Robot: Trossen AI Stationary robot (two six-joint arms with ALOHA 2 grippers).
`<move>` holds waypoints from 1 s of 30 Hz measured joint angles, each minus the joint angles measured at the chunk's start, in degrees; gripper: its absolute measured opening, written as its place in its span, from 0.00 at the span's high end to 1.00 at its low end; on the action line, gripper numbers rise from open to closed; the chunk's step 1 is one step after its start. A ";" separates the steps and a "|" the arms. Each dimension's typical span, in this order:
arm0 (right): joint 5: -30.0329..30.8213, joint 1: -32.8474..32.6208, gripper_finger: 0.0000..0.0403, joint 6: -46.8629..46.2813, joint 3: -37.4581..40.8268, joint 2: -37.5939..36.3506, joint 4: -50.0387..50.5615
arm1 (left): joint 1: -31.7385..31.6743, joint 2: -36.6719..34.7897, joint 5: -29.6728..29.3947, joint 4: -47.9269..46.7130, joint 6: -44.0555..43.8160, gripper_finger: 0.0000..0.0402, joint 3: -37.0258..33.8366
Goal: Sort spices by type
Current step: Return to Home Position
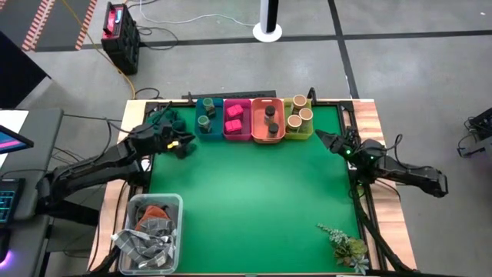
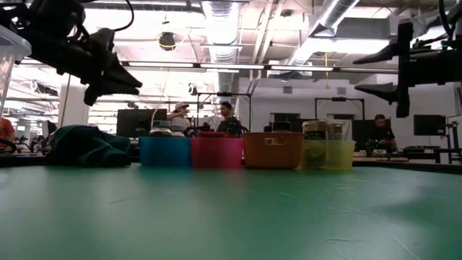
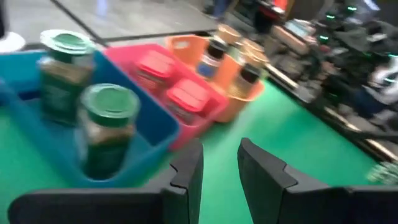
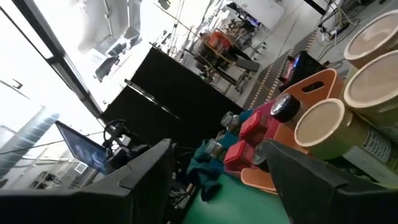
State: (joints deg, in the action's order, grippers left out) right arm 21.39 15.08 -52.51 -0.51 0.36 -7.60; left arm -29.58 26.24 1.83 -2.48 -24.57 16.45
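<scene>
The spices stood sorted in four bins in a row along the table's far edge:
- green-lidded jars (image 1: 204, 121) in the blue bin (image 1: 197, 132)
- pink boxes (image 1: 234, 112) in the pink bin (image 1: 237, 138)
- dark-lidded jars (image 1: 270, 113) in the orange bin (image 1: 268, 140)
- tan-lidded jars (image 1: 306, 115) in the yellow bin (image 1: 301, 136)

The left gripper (image 1: 184, 146) hovered beside the blue bin, fingers slightly parted and empty. The right gripper (image 1: 321, 138) hovered near the yellow bin, released wide and empty.
</scene>
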 joint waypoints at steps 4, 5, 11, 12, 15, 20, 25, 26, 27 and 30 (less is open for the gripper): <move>-0.02 0.01 0.30 0.00 0.02 0.00 0.47 | 0.00 0.00 -4.06 -3.03 -0.03 0.77 0.00; -0.02 0.01 0.30 0.00 0.02 0.00 0.47 | 0.00 0.00 -4.43 -4.45 -0.03 0.77 0.00; -0.02 0.01 0.30 0.00 0.04 0.00 0.75 | 0.00 0.00 -4.51 -12.41 -0.21 0.77 0.00; -0.02 0.01 0.30 0.00 0.04 0.00 0.86 | 0.00 0.00 -4.58 -13.55 0.13 0.77 0.00; -0.02 0.01 0.30 0.00 0.04 0.00 1.28 | 0.00 0.00 -4.66 -16.28 -1.64 0.77 0.00; -0.04 0.01 0.30 -0.01 0.07 0.00 2.50 | 0.00 0.00 -6.18 -18.68 -0.65 0.77 0.00; -0.06 0.01 0.30 -0.02 0.09 0.00 3.06 | 0.00 0.00 -7.02 -19.87 6.78 0.77 0.00; -0.07 0.01 0.30 -0.02 0.09 0.00 3.08 | 0.00 0.00 -7.05 -20.05 7.55 0.77 0.00; -0.07 0.01 0.30 -0.02 0.09 0.00 3.08 | 0.00 0.00 -7.05 -20.22 8.07 0.77 0.00; -0.08 0.01 0.30 -0.02 0.09 0.00 3.13 | 0.00 0.00 -7.05 -20.67 8.45 0.77 0.00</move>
State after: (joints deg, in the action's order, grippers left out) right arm 21.31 15.09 -52.53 -0.43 0.36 -4.47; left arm -29.58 26.24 -5.21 -23.14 -16.12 16.45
